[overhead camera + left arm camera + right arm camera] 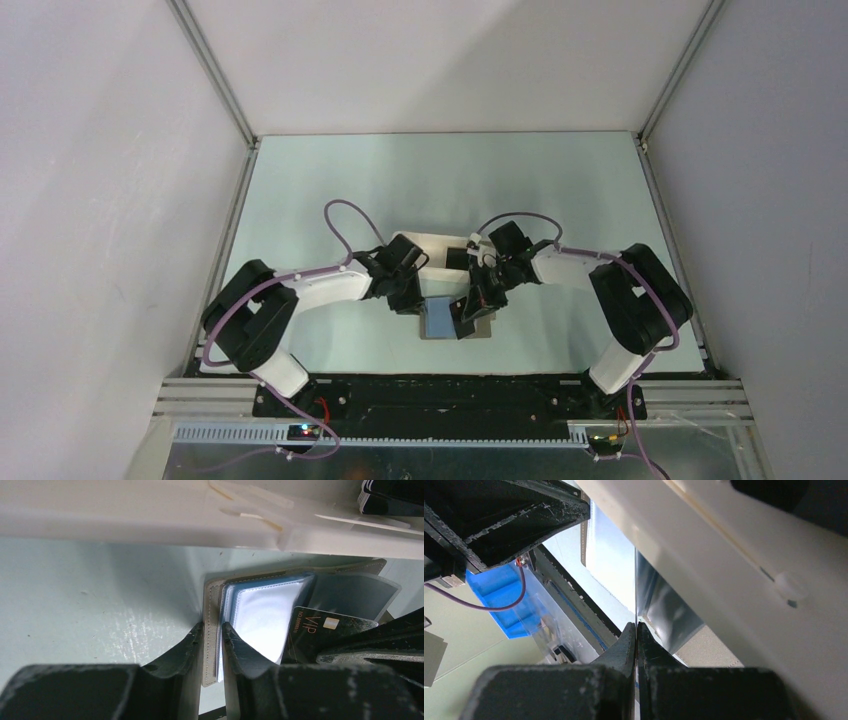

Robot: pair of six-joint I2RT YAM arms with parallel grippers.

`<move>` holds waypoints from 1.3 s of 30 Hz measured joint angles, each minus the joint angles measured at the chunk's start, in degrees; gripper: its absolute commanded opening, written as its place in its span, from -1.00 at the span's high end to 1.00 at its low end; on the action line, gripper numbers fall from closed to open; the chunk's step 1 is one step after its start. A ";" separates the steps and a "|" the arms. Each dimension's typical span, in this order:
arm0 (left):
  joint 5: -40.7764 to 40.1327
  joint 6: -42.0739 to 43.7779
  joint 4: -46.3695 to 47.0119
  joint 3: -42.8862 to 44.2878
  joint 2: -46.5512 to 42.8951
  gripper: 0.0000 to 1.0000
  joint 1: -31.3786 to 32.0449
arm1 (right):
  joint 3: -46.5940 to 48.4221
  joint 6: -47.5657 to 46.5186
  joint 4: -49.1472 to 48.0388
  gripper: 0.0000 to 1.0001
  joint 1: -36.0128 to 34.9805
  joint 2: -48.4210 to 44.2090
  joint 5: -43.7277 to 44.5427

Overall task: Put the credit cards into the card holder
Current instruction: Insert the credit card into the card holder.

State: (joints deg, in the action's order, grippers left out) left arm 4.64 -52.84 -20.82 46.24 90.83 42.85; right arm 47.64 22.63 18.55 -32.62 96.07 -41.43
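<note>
Pale table [330,180] | left jaws pinch card holder [260,615] edge | right jaws pressed on credit card [320,630] at pockets

The card holder [212,605] lies open near the middle of the bench's near edge, grey-brown cover underneath, light blue pockets [260,615] fanned upward. A black credit card [320,630] marked VIP leans tilted against them.

Pale table [330,190] with card holder [437,318], white tray [430,241]
</note>
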 measured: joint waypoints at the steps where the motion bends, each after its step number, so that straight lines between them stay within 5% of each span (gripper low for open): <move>1: 0.00 0.11 -0.09 0.07 0.02 0.49 0.02 | 0.02 -0.15 -0.22 1.00 0.15 0.15 -0.22; 20: 0.00 0.42 -0.35 0.39 0.28 0.49 0.33 | 1.70 -0.31 -2.99 1.00 0.24 2.73 -1.92; 39: -0.24 0.44 -0.66 0.57 0.31 0.49 0.72 | 1.99 -1.29 4.35 1.00 1.86 1.09 1.46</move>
State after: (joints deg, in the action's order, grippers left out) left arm 4.40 -52.40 -21.47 46.81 91.13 43.57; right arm 49.63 21.34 22.90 -30.76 97.17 -39.97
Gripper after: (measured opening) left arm 0.254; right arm 0.009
